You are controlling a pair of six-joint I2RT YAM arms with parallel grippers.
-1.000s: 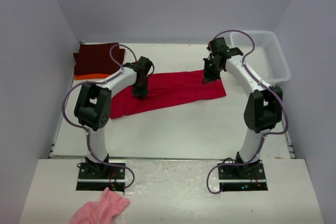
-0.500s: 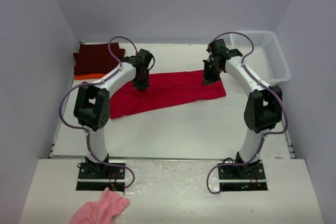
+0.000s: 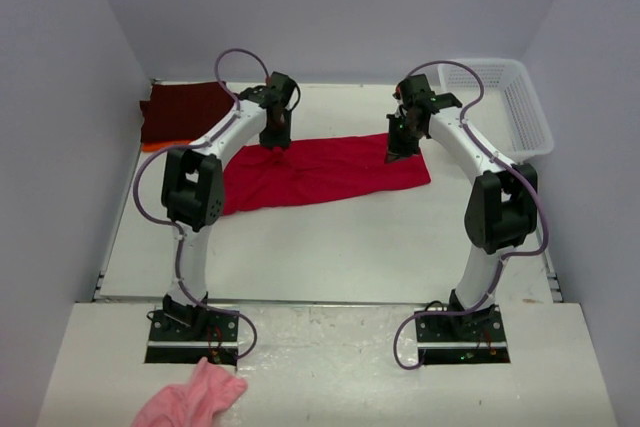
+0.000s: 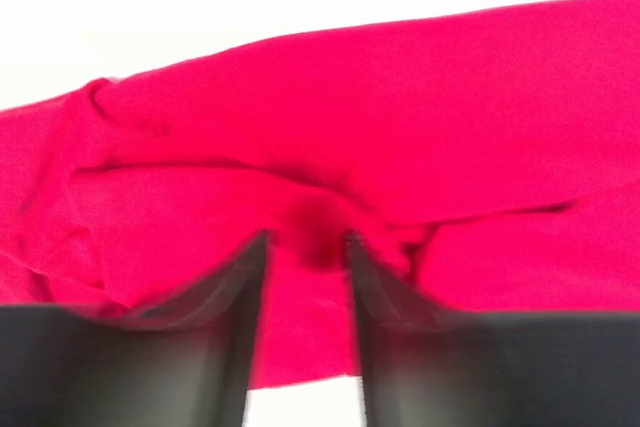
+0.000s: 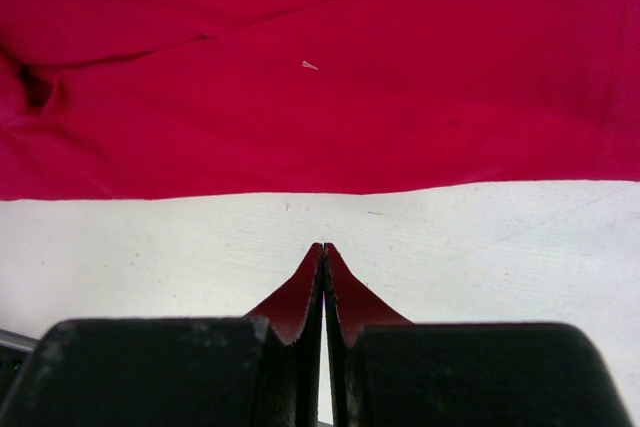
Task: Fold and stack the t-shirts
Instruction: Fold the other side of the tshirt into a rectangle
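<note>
1. The bright red t-shirt (image 3: 330,172) lies flat across the middle of the bench (image 3: 330,247), its long axis running left to right.
2. Both arms reach out to it. The left end effector (image 4: 305,239) is over the left part, and the right end effector (image 5: 323,247) is by the near hem, toward the right.
3. The left end effector is released, with its jaws part-way apart either side of a small pucker of cloth.
4. The right end effector is clenched over bare bench just beside the hem. Its tips look red, but whether they pinch cloth cannot be told.
</note>
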